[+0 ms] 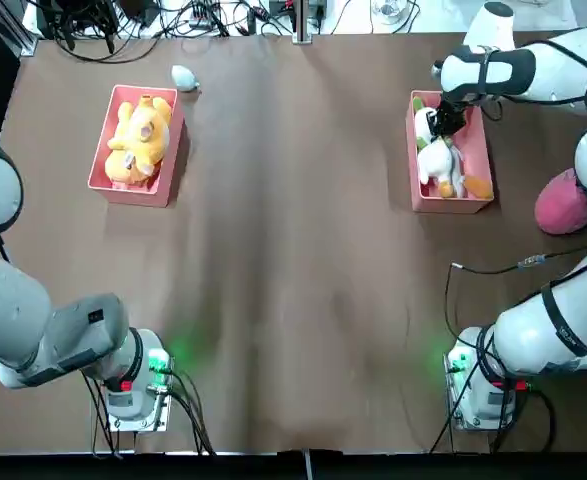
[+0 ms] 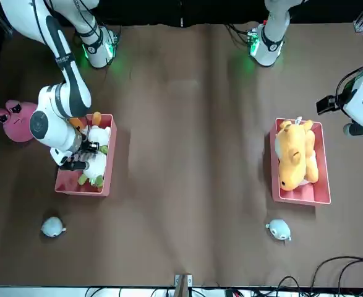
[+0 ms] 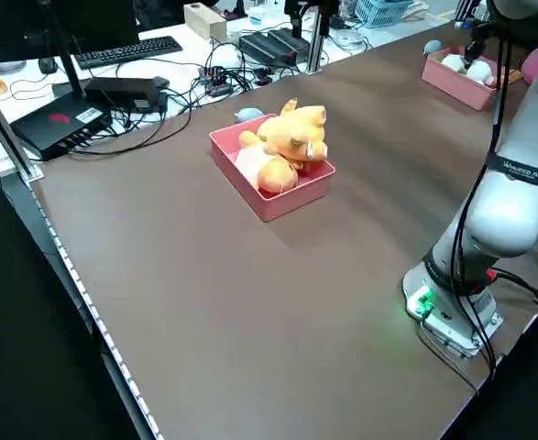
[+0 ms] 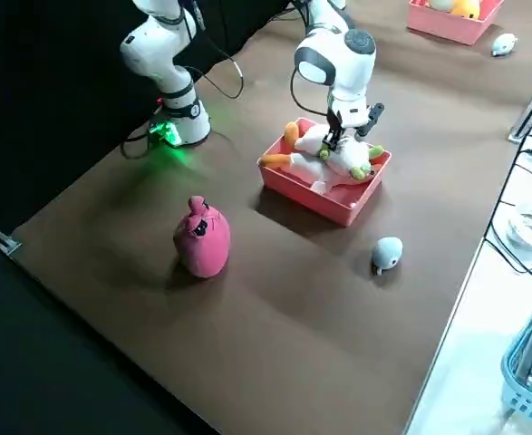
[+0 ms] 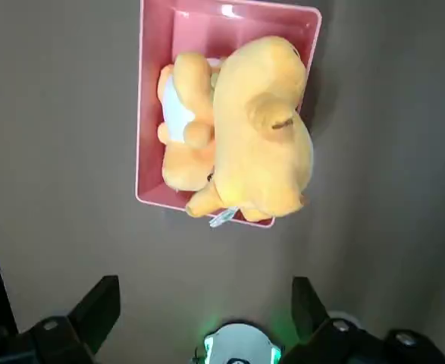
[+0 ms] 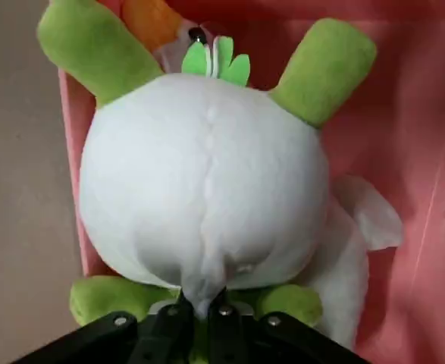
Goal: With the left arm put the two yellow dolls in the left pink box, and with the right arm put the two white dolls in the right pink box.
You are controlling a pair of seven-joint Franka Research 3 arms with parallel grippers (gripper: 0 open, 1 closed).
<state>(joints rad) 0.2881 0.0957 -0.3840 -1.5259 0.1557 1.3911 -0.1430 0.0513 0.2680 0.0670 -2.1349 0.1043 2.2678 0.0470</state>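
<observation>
In the left pink box [image 1: 102, 165] lie both yellow dolls [image 1: 139, 135], and the left gripper [image 5: 207, 303] hangs above, fingers spread and empty. Far right, the right gripper [image 1: 447, 119] pinches a white doll [image 6: 207, 182] with its fingers inside the right pink box [image 1: 478, 150], atop the other white doll [image 1: 437, 165].

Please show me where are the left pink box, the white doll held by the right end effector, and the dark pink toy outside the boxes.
left pink box [image 1: 101, 158]: top view, on its outer side wall.
white doll [image 6: 207, 189]: right wrist view, middle of its white body.
dark pink toy [image 4: 202, 237]: right side view, middle of its body.
</observation>
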